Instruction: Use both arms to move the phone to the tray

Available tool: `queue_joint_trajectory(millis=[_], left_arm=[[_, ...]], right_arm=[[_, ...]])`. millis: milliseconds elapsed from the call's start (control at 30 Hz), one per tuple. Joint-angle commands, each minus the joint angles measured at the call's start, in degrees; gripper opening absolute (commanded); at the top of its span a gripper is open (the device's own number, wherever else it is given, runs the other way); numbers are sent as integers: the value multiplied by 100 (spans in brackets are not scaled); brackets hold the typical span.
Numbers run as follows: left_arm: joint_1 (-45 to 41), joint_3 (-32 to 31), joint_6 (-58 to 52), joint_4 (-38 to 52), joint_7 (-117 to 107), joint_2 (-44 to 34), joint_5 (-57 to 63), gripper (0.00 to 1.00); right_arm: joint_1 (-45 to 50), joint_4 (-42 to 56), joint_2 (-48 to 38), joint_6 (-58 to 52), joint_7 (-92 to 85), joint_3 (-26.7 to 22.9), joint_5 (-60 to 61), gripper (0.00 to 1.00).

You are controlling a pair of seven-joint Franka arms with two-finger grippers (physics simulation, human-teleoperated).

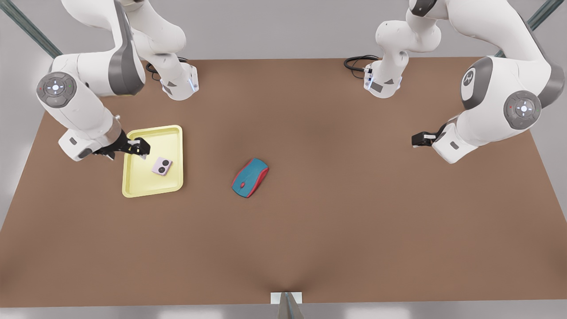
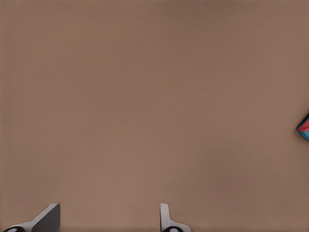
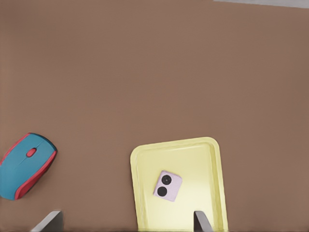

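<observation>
The pale pink-lilac phone (image 1: 162, 166) (image 3: 168, 185) lies flat inside the yellow tray (image 1: 141, 184) (image 3: 205, 162) on the front view's left, with its two black lenses facing up. My right gripper (image 1: 139, 147) (image 3: 126, 221) hovers over the tray's back left part, just beside the phone. It is open and holds nothing. My left gripper (image 1: 418, 139) (image 2: 107, 218) hangs over bare table on the front view's right, far from the tray, and is open and empty as well.
A teal-and-red computer mouse (image 1: 250, 177) (image 3: 26, 165) (image 2: 304, 128) rests near the middle of the brown table (image 1: 354, 212), to the right of the tray in the front view. Black cables (image 1: 356, 62) lie by the arm bases at the far edge.
</observation>
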Motion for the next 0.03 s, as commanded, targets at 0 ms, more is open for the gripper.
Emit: queue_joint_trajectory(millis=[0], left_arm=[[0,0,5,2,-4,-2,6,100]], right_arm=[[131,56,31,-571,-387,100,62,100]])
